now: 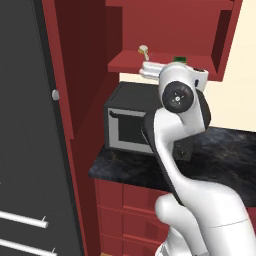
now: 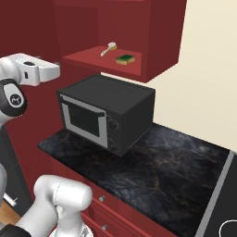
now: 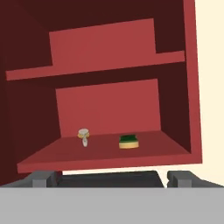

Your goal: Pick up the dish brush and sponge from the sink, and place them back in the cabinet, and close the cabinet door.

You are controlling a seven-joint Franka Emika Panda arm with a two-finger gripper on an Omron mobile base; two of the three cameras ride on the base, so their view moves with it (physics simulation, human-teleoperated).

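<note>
The dark red cabinet (image 3: 188, 87) stands open. On its lower red shelf (image 2: 88, 59) lies the dish brush (image 3: 83, 135), cream head and tan handle, also visible as the dish brush (image 2: 109, 47) (image 1: 144, 50). Right of it rests the green sponge (image 3: 129, 141) (image 2: 125, 59); the sponge (image 1: 180, 59) is partly behind my arm. My gripper (image 3: 113, 178) is open and holds nothing, in front of the shelf and apart from both items. The cabinet door (image 1: 70, 75) is swung open to the left. The sink is out of view.
A black microwave (image 2: 106, 111) sits on the dark stone counter (image 2: 162, 171) directly below the cabinet. Red drawers (image 1: 125, 200) run under the counter. A dark grey refrigerator (image 1: 25, 150) with silver handles stands on the left.
</note>
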